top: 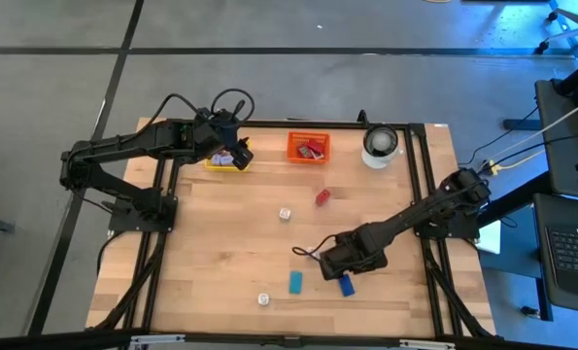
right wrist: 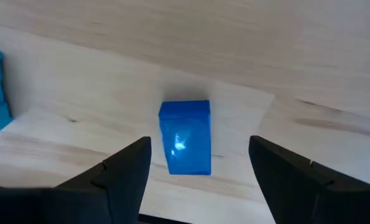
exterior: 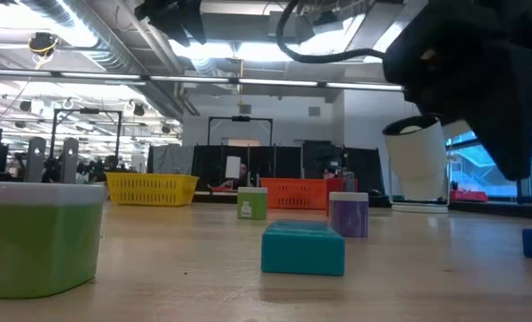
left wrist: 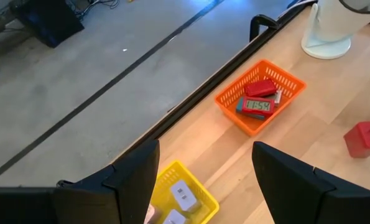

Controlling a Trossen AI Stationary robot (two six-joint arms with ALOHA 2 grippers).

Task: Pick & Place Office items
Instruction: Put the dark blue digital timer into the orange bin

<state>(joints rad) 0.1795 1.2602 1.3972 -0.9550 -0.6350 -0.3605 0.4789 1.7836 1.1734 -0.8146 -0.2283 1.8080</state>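
Observation:
My right gripper (top: 345, 272) hangs open over a blue block (right wrist: 186, 137) near the table's near edge. In the right wrist view (right wrist: 200, 148) its fingers stand on either side of the block without touching it. The block lies flat on the wood. A teal block (top: 295, 282) lies just left of it. My left gripper (top: 238, 156) is open above the yellow tray (left wrist: 183, 198), which holds white pieces. A red block (top: 323, 196), a white cube (top: 285, 213) and another white cube (top: 264, 299) lie loose on the table.
The orange tray (top: 308, 148) at the far edge holds red pieces and one with a display. The white round container (top: 379, 146) stands to its right. The low view shows a green and white cube (exterior: 38, 237) close up and a lilac cube (exterior: 349, 215).

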